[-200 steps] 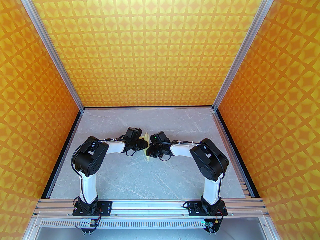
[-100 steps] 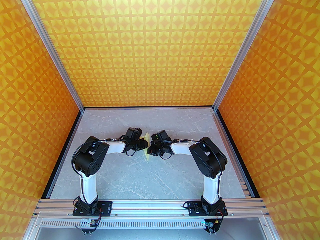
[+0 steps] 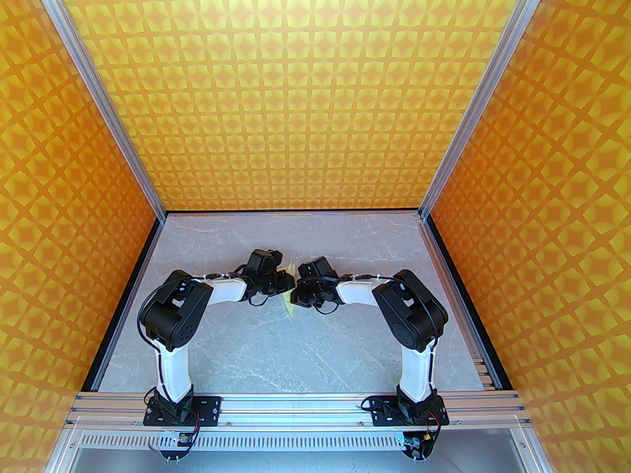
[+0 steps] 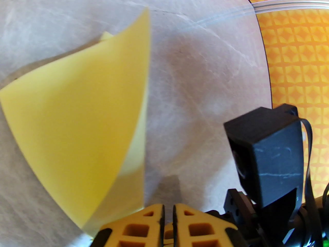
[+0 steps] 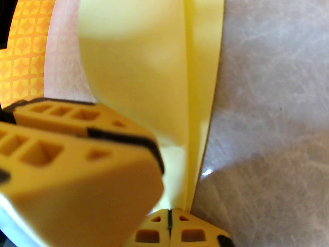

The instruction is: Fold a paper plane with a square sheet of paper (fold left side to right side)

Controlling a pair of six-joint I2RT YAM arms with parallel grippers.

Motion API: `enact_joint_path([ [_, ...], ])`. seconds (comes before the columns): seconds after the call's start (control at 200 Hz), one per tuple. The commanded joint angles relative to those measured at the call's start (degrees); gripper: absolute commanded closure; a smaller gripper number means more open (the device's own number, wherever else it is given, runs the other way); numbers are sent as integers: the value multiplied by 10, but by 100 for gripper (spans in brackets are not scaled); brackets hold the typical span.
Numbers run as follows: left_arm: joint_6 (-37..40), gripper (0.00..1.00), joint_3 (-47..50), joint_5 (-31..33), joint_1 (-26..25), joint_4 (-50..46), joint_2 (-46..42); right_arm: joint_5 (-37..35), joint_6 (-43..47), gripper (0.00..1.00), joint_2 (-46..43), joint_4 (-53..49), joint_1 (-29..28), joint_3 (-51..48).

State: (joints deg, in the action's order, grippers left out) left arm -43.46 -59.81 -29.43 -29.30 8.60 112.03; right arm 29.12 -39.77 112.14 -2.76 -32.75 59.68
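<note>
Left-over-right fold, half made
The pale yellow square sheet of thin paper [image 4: 77, 107] sits mid grey marbled table [image 4: 200, 86], left flap arched up, uncreased. Right gripper [image 5: 169, 222] clamps its near end; left gripper [image 4: 168, 215] jaws together, on paper or not I cannot tell. Next: match the 2 edges, press flat; table open all round.

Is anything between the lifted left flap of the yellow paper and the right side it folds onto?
Nothing visible lies on the flat right strip of the square sheet of paper. The right gripper, shut, sits at one crease end, possibly crowding the flap.
</note>
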Motion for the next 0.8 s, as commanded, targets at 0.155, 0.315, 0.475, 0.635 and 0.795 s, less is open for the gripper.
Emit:
enact_joint_path([
  [0.155,4,87,-26,2,-5,-29,49,-52,15,100,19,-77,-2,-22],
  [0.315,22,87,-48,34,-4,-74,61,-56,10,100,24,-79,-2,-35],
  [0.475,32,87,-72,63,-1,-105,68,-60,13,100,23,-90,-3,-44],
  [0.635,43,86,-99,69,7,-119,80,-65,18,100,24,-109,-5,-42],
  [0.795,53,86,-137,69,13,-137,96,-67,23,100,27,-123,-9,-40],
])
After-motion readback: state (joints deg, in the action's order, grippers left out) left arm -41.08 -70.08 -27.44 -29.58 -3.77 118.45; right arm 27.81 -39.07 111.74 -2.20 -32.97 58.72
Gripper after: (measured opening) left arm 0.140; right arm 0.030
